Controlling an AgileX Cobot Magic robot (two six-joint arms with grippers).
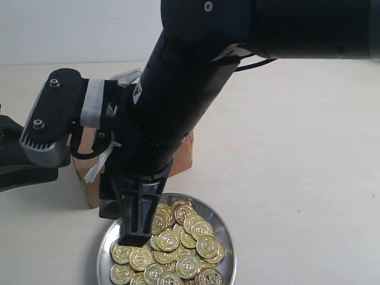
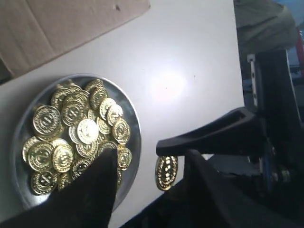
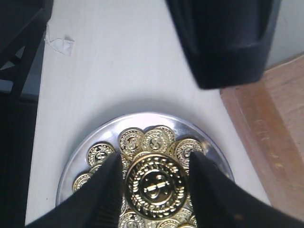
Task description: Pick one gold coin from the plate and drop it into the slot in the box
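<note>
1. Exterior view: one round shiny silver metal plate (image 1: pixel 228 237) at the near edge of the pale counter (image 1: pixel 297 178), heaped with round embossed gold coins (image 1: pixel 178 249). Roughly two dozen, overlapping too much for an exact count. One brown taped cardboard box (image 1: pixel 183 155) right behind the plate, mostly hidden by one thick black arm (image 1: pixel 190 89). Right tool (image 1: pixel 129 231) pointing down at the plate's left rim; spread of its jaws not readable here.
2. Left wrist view: one plate (image 2: pixel 134 118), roughly two dozen gold coins (image 2: pixel 71 128) heaped in it, one box (image 2: pixel 71 23) beyond, apart from the rim. Left tool (image 2: pixel 149 153) part open, two black fingers (image 2: pixel 95 194) apart. One coin (image 2: pixel 166 172) on edge beyond them, held by the right tool, in front of bare counter (image 2: pixel 190 57) next to the plate.
3. Right wrist view: right tool (image 3: pixel 154 157) closed on one gripped coin (image 3: pixel 156 186), a finger against each side of its rim, face toward the camera, over the plate (image 3: pixel 78 164). Bright yellow gold, beaded border, ring of raised marks, central emblem too blurred to read. About fifteen gold coins (image 3: pixel 159 138) in sight below. One box (image 3: pixel 270 142) beside the plate, one black block (image 3: pixel 223 42) over the counter (image 3: pixel 118 61) beyond, one scrap of white tape (image 3: pixel 59 43).
</note>
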